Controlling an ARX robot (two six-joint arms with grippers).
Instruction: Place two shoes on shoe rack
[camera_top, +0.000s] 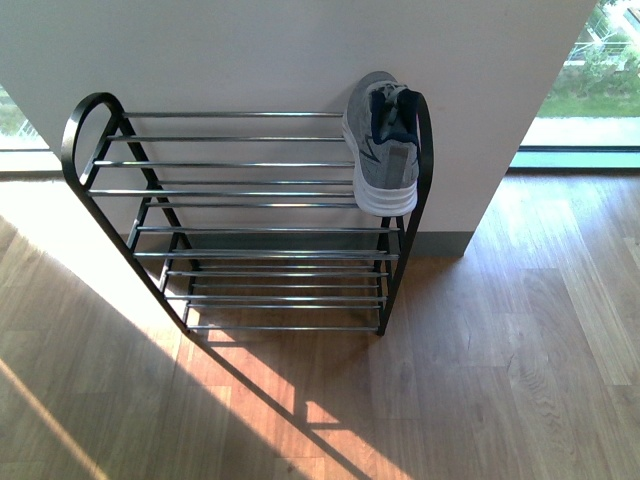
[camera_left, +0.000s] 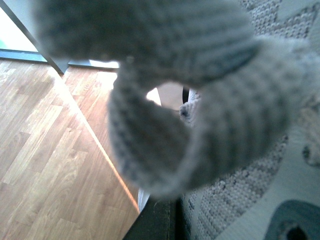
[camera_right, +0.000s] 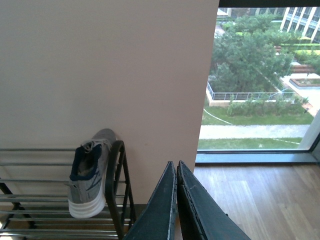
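Observation:
One grey knit sneaker (camera_top: 385, 145) with a white sole lies on the top tier of the black shoe rack (camera_top: 240, 193), at its right end, heel toward me. It also shows in the right wrist view as the sneaker (camera_right: 90, 175) beside the rack's end hoop (camera_right: 117, 185). My left gripper (camera_left: 165, 212) is shut on a second grey knit sneaker (camera_left: 200, 100), which fills that view, blurred and very close. My right gripper (camera_right: 176, 170) is shut with nothing in it, off to the right of the rack. Neither arm shows in the front view.
The rack stands against a pale wall (camera_top: 300, 50) on a wooden floor (camera_top: 480, 380). Its lower rods (camera_top: 270, 255) carry nothing. A floor-level window (camera_right: 260, 80) lies to the right of the wall. Sunlight streaks the floor (camera_left: 45, 150) to the left.

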